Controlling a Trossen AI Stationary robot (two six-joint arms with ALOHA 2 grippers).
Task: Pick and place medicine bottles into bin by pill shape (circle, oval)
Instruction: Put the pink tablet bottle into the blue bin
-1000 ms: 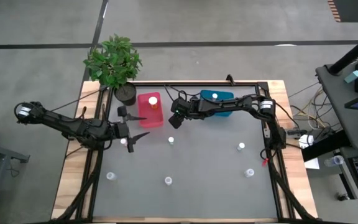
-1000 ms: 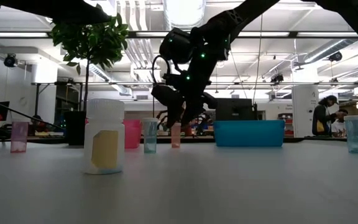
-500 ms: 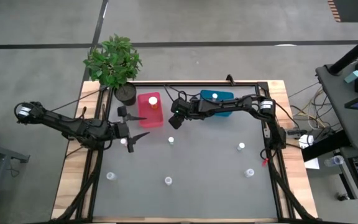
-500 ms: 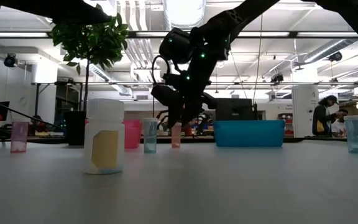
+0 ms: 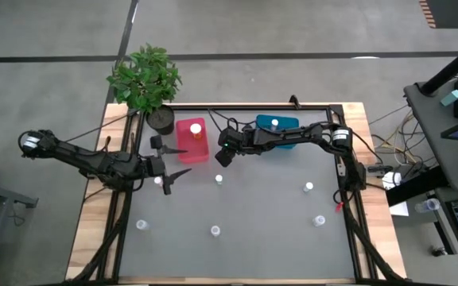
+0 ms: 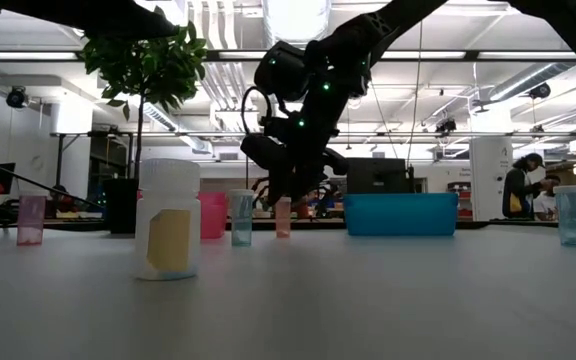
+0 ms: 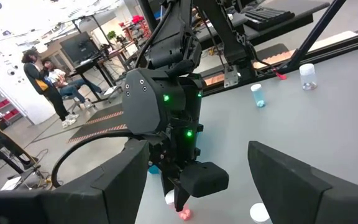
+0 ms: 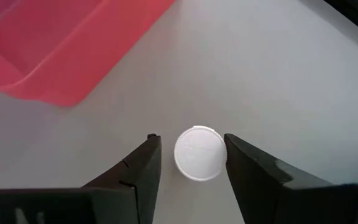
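Observation:
My right gripper point(image 8: 192, 151) is open and points down near the pink-red bin point(image 5: 191, 141). Its two fingers stand on either side of the white cap point(image 8: 199, 154) of a pinkish bottle point(image 6: 283, 217) that stands upright on the table. I cannot tell whether either finger touches the cap. The gripper itself hides this bottle in the high view. My left gripper point(image 5: 187, 160) is open and empty at the table's left, and a white-capped bottle point(image 5: 157, 180) stands just beside it. The teal-blue bin point(image 5: 281, 127) is at the far edge.
One bottle stands in the pink-red bin point(image 5: 196, 129) and one in the teal-blue bin point(image 5: 274, 124). Loose bottles stand on the grey mat point(image 5: 219, 179), point(image 5: 309, 187), point(image 5: 319, 221), point(image 5: 215, 231), point(image 5: 141, 225). A potted plant point(image 5: 151, 83) is at the far left corner.
My right gripper has crept a little toward the table's left and near edge, staying open over the pinkish bottle. The bottles have not moved.

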